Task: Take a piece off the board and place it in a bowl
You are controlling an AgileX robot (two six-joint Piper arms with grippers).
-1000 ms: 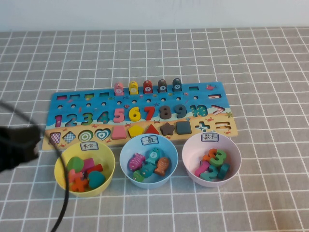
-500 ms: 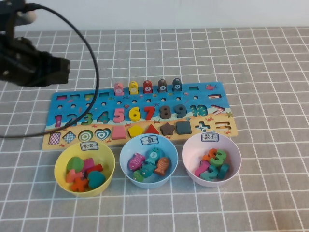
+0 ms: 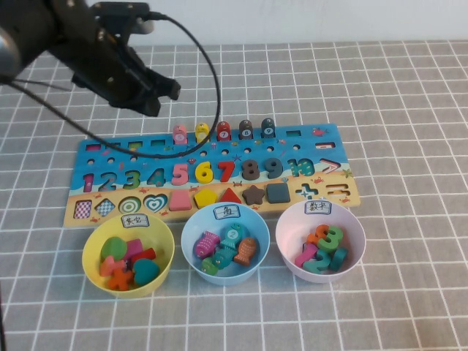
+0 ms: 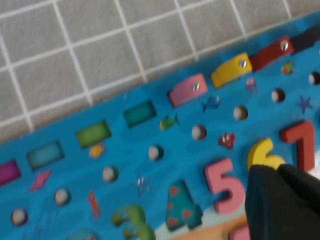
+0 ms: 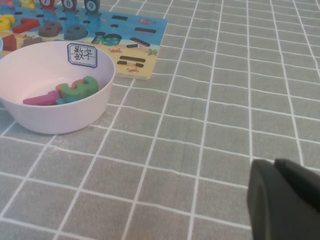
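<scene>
A: What does the high view show?
B: The long blue wooden puzzle board [image 3: 212, 172] lies across the grey gridded table [image 3: 395, 110]. Along its far edge stands a row of fish-like blocks, and the small pale pink wooden fish piece [image 3: 180, 134] is the leftmost of them, upright in its slot, just beside a yellow fish block [image 3: 202, 132]. On the near side sit three bowls: a yellow plastic bowl [image 3: 93, 252] on the left, the light blue round plastic bowl [image 3: 191, 230] with a white label in the middle, and a pale pink bowl [image 3: 355, 252] on the right.
A: And the left gripper?
B: The left gripper [image 3: 162, 93] hangs above the table just beyond the board's far-left part, left of the pink piece, its fingers fully closed with nothing between them.
A: The left wrist view?
B: It looks down on the board; the pink piece [image 4: 187, 90] sits at the far edge, apart from the gripper.
A: The right wrist view?
B: The right gripper [image 5: 285, 200] hangs over bare table to the right of the pink bowl [image 5: 55, 122]. Its fingers are fully closed with nothing between them.
</scene>
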